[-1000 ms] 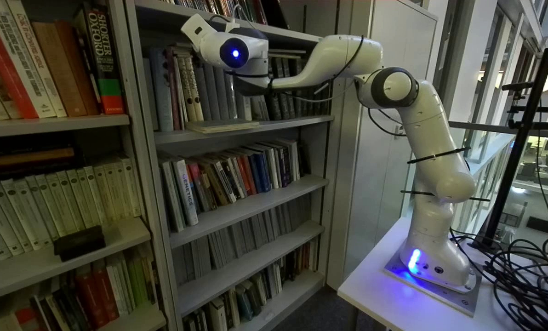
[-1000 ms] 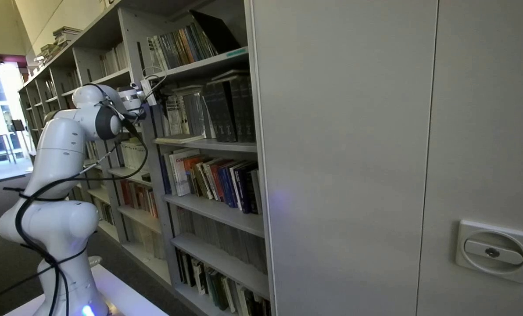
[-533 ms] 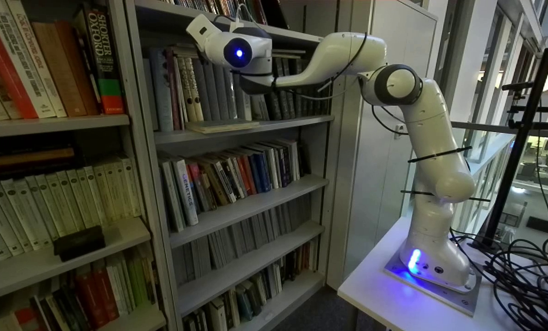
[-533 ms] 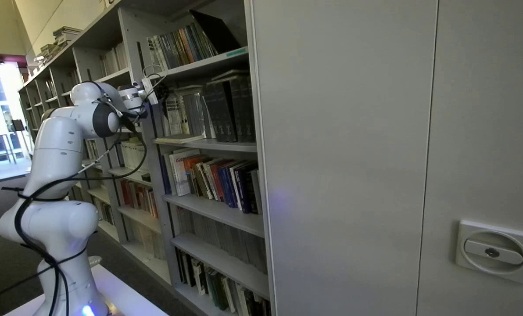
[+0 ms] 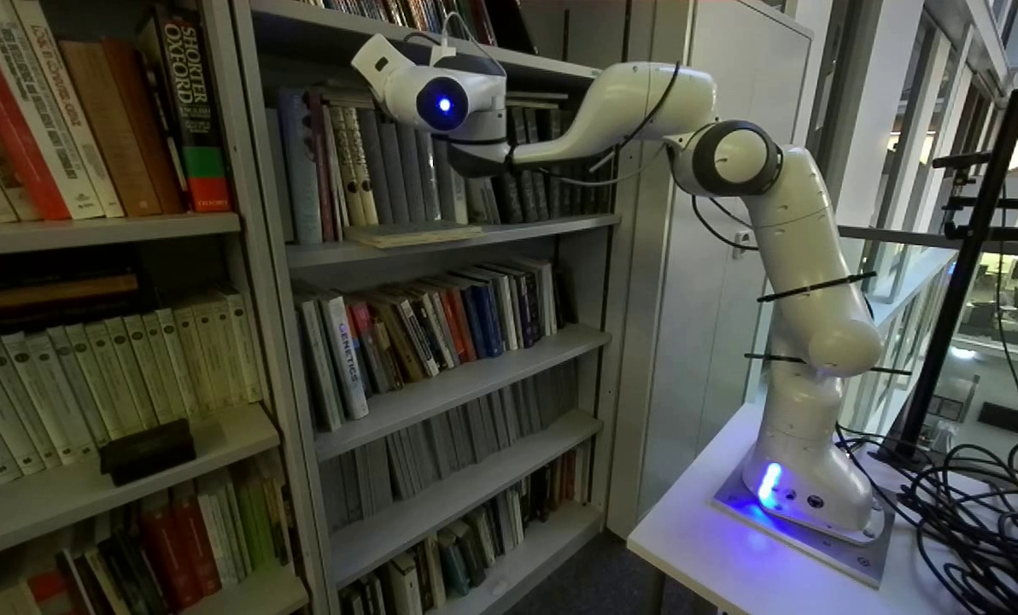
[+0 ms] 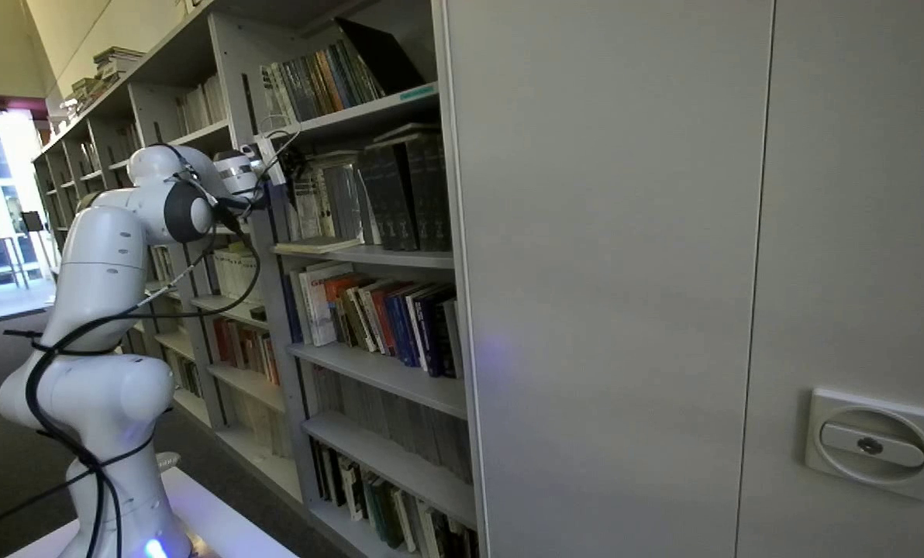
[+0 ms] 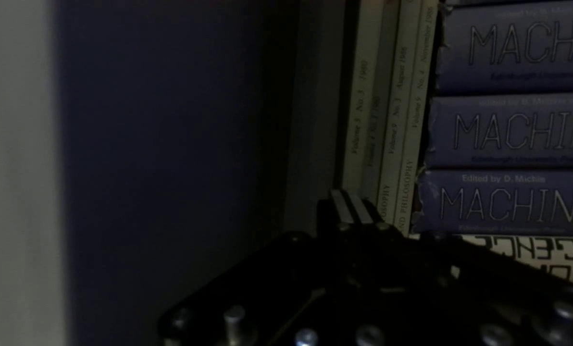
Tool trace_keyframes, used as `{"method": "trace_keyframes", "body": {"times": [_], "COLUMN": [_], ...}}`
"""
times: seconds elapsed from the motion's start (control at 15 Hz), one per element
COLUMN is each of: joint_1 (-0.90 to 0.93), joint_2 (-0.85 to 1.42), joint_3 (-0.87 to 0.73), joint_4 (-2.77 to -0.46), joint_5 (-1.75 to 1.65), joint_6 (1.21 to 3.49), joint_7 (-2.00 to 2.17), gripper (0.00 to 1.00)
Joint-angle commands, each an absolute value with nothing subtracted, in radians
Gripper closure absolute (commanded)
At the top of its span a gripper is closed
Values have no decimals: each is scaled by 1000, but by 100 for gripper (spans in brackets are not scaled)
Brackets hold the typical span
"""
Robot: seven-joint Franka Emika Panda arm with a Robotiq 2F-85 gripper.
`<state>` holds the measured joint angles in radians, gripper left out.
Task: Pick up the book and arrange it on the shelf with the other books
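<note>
Wrist view: one gripper (image 7: 351, 206), four journals (image 7: 394, 110)

A pale book (image 5: 413, 235) lies flat on the grey metal shelf (image 5: 475, 374) — in front of upright books (image 5: 394, 184).

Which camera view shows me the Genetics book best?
An exterior view: there the Genetics book has its spine toward the camera, title readable. In an exterior view, what looks like that white book appears smaller, its title hard to make out. The wrist view lacks it, showing the shut tool before other books.
</note>
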<state>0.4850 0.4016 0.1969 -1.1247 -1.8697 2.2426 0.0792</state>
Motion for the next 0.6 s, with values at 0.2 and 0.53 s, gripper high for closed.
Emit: {"method": "trace_keyframes", "body": {"times": [0.2, 0.53], "joint_1": [471, 471], "joint_2": [383, 386], "joint_3": [183, 176], "joint_4": [-1144, -1140], "joint_5": [-1874, -1871], "joint_6": [2249, 2247], "joint_7": [71, 67], "gripper": [100, 100]}}
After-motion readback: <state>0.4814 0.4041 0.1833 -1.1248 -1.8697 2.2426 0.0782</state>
